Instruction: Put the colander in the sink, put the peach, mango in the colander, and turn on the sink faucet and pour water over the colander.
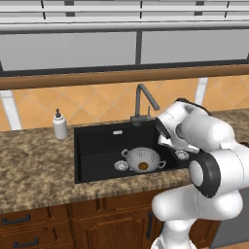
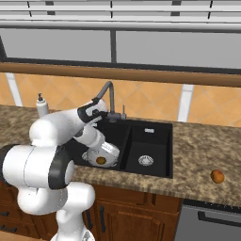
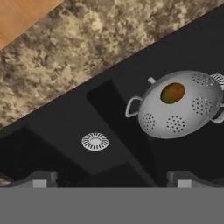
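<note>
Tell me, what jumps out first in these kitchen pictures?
The big white robot arm looms over a black sink set in a speckled stone counter. In the basin sits a silver colander holding one fruit; another orange fruit lies on the counter, far right.

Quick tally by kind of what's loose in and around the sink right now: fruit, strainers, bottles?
Fruit: 2, the mango in the colander and the peach on the counter right of the sink.
Colanders: 1, in the left basin.
Soap bottles: 1, the white one left of the sink.
Total: 4
</note>
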